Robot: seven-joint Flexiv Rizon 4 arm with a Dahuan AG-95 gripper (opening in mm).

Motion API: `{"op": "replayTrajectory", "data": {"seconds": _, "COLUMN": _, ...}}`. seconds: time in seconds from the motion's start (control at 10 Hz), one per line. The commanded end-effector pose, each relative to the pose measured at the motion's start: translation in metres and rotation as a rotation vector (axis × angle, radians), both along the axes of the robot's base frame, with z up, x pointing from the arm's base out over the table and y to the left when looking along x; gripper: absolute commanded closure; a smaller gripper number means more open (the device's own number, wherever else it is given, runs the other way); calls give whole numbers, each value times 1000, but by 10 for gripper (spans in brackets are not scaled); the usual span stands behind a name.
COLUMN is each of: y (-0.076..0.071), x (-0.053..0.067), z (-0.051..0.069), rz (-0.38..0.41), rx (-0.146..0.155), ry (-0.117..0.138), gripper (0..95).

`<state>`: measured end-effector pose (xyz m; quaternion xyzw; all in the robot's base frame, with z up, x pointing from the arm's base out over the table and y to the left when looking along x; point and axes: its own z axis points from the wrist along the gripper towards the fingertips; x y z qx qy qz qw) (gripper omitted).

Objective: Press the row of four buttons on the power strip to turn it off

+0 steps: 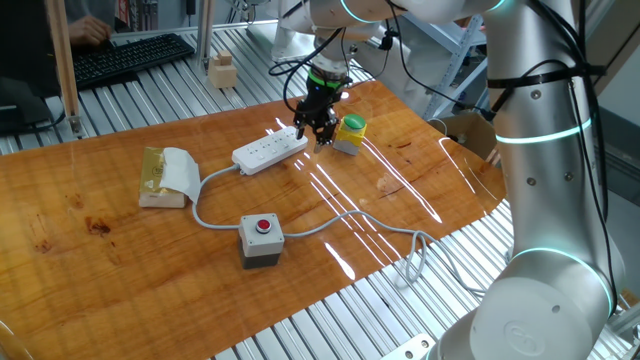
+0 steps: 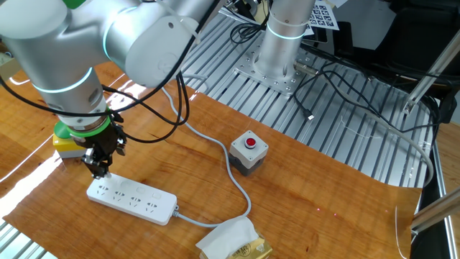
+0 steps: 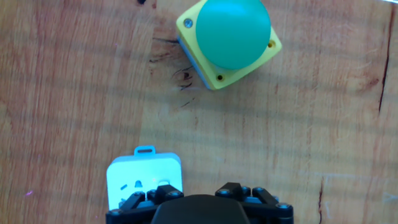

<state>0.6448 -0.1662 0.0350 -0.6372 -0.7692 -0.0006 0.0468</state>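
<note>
The white power strip point(image 1: 268, 150) lies flat on the wooden table, its cable running off toward the tissue pack. In the other fixed view the power strip point(image 2: 131, 199) shows its sockets, but the four buttons are too small to tell apart. My gripper point(image 1: 318, 128) points down over the strip's cable-free end, fingers apart and nothing between them. From the other side, the gripper point(image 2: 98, 170) hangs just over that end; I cannot tell whether it touches. The hand view shows the strip's end point(image 3: 144, 180) below the left finger point(image 3: 149, 196).
A yellow box with a green cap point(image 1: 350, 133) stands right beside the gripper, large in the hand view point(image 3: 230, 37). A grey box with a red button point(image 1: 262, 240) sits nearer the front edge. A tissue pack point(image 1: 168, 178) lies to the left. Cables point(image 1: 400, 240) trail off the table.
</note>
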Motion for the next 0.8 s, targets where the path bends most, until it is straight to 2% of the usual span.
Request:
{"op": "replayTrajectory", "data": {"seconds": 0.1, "y": 0, "x": 1, "z": 0, "rz": 7, "rx": 5, "ry": -2, "gripper": 380}}
{"op": "replayTrajectory", "data": {"seconds": 0.8, "y": 1, "x": 3, "z": -2, "rz": 13, "rx": 16, "ry": -11, "gripper": 380}}
